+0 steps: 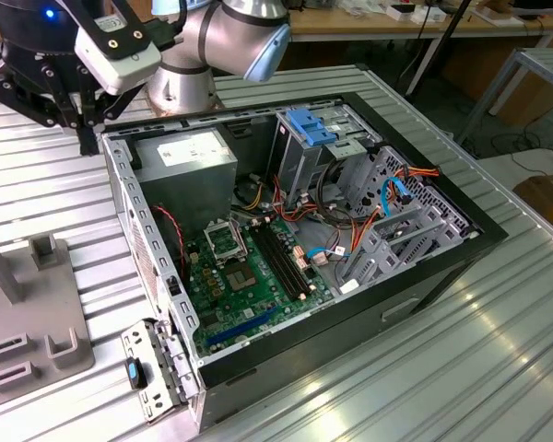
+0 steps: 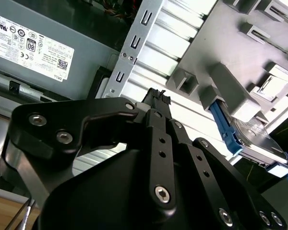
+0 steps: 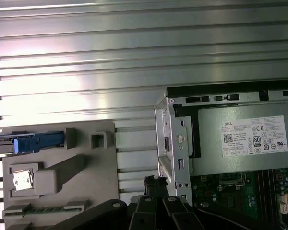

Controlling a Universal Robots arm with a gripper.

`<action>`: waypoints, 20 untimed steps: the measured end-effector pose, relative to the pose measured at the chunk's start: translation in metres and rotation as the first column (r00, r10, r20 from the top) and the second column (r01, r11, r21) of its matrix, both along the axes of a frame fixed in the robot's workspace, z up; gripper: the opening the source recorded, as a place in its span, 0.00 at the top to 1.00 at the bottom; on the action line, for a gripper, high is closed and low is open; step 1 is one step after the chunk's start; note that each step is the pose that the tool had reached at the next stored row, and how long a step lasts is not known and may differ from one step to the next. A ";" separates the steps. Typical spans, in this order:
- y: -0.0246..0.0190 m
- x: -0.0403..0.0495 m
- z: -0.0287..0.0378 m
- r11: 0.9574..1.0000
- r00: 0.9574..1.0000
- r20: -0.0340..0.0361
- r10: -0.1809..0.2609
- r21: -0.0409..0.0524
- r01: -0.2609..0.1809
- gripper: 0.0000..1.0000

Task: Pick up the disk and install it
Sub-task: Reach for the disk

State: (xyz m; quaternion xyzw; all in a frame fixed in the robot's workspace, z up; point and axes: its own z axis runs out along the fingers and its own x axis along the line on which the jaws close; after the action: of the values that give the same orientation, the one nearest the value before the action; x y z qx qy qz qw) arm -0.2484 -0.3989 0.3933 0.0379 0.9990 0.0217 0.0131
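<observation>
The case (image 1: 424,285) lies open on the table (image 1: 498,368). Inside it, the power supply (image 1: 186,158) sits at the back toward the exterior view's left, the motherboard (image 1: 249,276) in front of it, and the drive cage (image 1: 396,216) to their right. A holder (image 1: 37,313) lies on the table left of the case, with the disk (image 3: 33,143) at its edge. The gripper (image 3: 153,181) hangs between holder and case.

Grey, blue-edged disk (image 2: 257,141); green motherboard (image 1: 249,276) (ribbed silver table (image 1: 498,368)).

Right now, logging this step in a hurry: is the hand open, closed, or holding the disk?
Hand: closed, holding nothing; the disk sits apart in the grey holder.
</observation>
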 end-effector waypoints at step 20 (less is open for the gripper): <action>0.0000 -0.0383 0.0000 1.000 1.000 0.000 0.000 0.000 0.000 0.89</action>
State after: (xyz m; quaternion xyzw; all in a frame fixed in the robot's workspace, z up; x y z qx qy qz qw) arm -0.2868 -0.3989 0.3933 0.0379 0.9990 0.0217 0.0131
